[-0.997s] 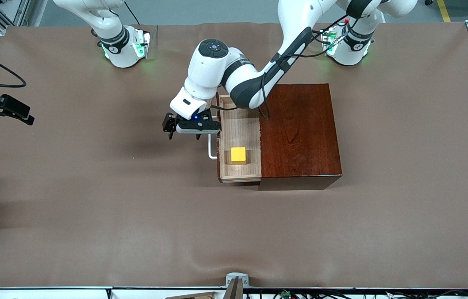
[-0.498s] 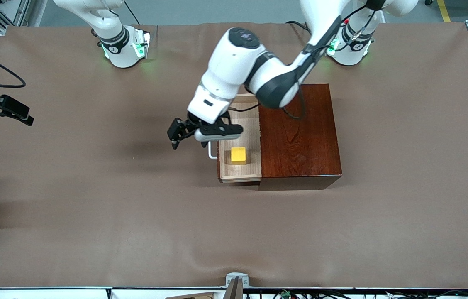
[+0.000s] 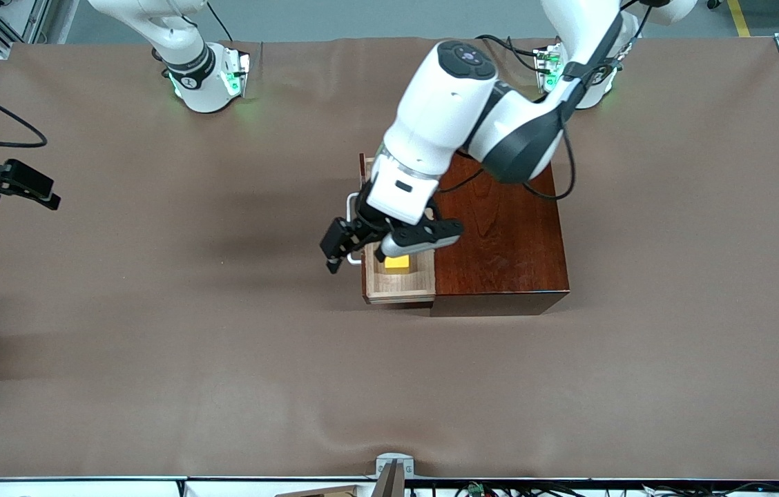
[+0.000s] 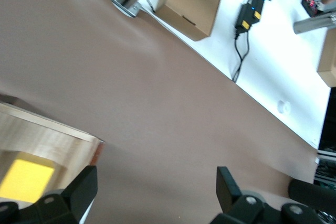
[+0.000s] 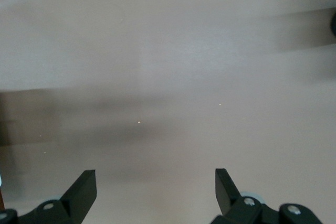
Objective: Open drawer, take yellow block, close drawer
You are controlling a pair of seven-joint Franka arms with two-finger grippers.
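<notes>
surface: table (image 3: 155,331), covered all over in a plain brown cloth, a bit wavy along the edge nearest the front camera

on it: dark reddish wooden box (image 3: 500,228), sitting roughly mid-table, a little toward the left arm's end

also on it: both arm bases along the edge farthest from the front camera

box detail: glossy top, lighter drawer (image 3: 396,286) sticking out toward the right arm's end
</notes>
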